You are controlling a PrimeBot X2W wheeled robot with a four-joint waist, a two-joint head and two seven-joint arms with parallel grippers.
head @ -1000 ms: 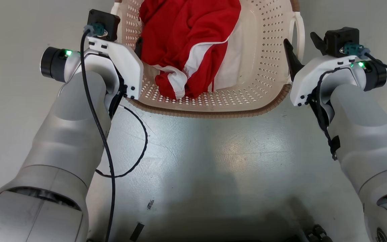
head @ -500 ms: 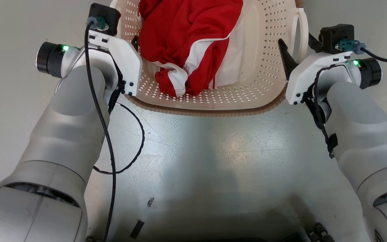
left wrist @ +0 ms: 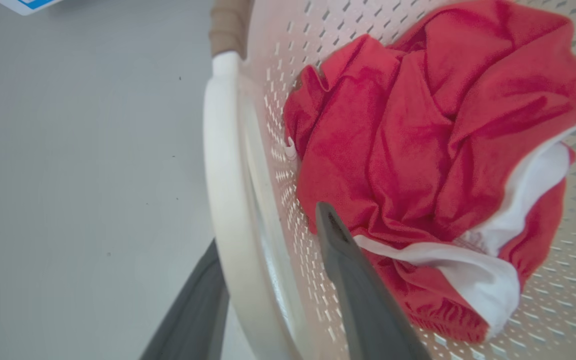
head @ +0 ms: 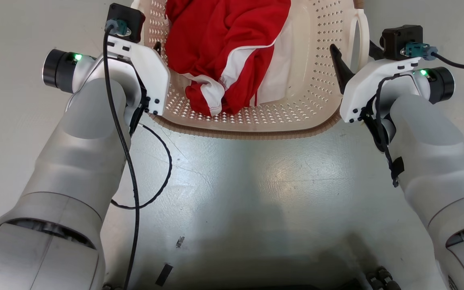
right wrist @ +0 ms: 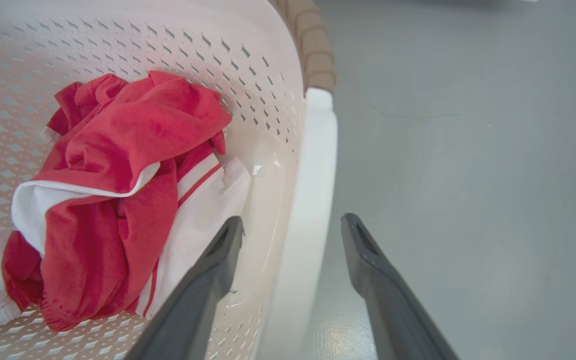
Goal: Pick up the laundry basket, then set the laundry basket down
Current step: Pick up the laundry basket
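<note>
The laundry basket (head: 316, 92) is set on the grey floor (head: 256, 181), far of both forearms, and a crumpled red-and-white garment (head: 224, 40) is heaped inside it. Its left handle (left wrist: 220, 165) is straddled by the left gripper (left wrist: 268, 230) — jaws apart, one finger inside the wall. The right handle (right wrist: 318, 150) is straddled likewise by the right gripper (right wrist: 293, 222), jaws wide. A black cable (head: 163, 173) is looped beside the left forearm.

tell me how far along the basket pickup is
Done: the approach, with the left gripper astride the left handle and the right gripper astride the right handle of the laundry basket. In hand: the grasp; both grippers show gaps beside the handles, so neither is clamped. To do: the lift and set-down; the basket appears to sit on the floor.
</note>
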